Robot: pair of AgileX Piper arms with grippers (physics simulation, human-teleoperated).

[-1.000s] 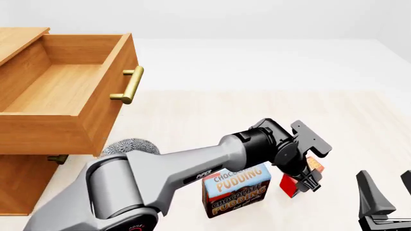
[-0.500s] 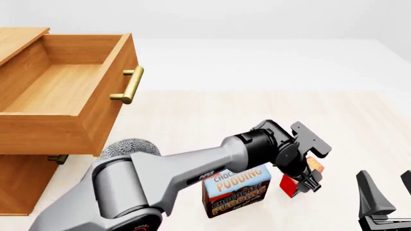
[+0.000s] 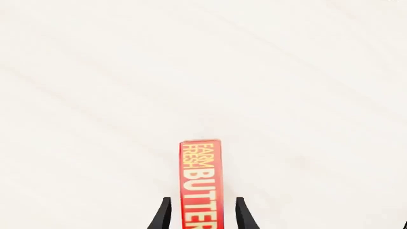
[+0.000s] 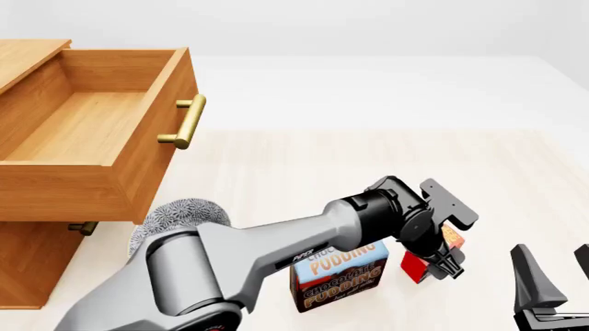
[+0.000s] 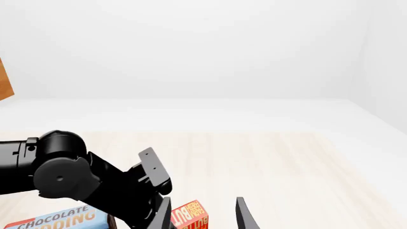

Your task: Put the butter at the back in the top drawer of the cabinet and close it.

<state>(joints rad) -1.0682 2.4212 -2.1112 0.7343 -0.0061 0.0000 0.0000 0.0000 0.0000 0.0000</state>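
Butter (image 4: pixel 416 265) stands on edge on worktop (image 4: pixel 368 165), lower right of front view, straddled by spread left end effector (image 4: pixel 440 264), fingers (image 3: pixel 163 215) flanking box, small gaps each side. Pudding box (image 4: pixel 338 273) just left, behind left forearm. Grey bowl (image 4: pixel 184 215) lower left. Top drawer (image 4: pixel 101 131) pulled open, upper left, on cabinet (image 4: pixel 27 258). Right end effector (image 4: pixel 552 279) spread, lower-right corner.

bright, even, shadowless simulator light; sharp focus, no glare.

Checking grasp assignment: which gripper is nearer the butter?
Left. The left gripper straddles the butter, a finger on either side, jaws not visibly closed on it. The right gripper sits apart, off to the butter's right by the table's near edge, open.
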